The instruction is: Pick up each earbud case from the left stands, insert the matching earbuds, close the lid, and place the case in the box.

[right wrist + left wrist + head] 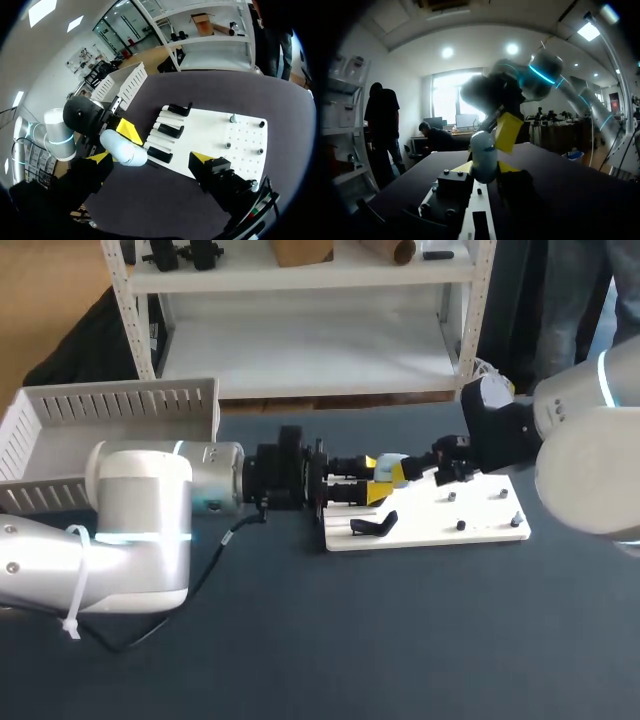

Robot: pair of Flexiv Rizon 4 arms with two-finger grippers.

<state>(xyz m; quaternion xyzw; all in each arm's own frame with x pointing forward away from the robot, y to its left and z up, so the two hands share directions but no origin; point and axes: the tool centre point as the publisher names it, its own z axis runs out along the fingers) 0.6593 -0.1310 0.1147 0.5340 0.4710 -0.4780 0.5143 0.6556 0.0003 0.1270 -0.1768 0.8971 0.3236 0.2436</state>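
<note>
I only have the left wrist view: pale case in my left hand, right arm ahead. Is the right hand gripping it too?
Observer: No. In the right wrist view the right hand is open, fingers wide apart, not clamping the earbud case.
Operator: Any cases left on the stands?
Observer: None that I see: the three black stands on the white board look bare.
Operator: Where's the box?
Observer: The white box sits back left in the head view, behind the left arm.

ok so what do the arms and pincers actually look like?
Left arm and right arm: fat white-grey links, cyan light rings. Black cable and white zip tie on the left. Left pincer and right pincer: black, yellow tips.
</note>
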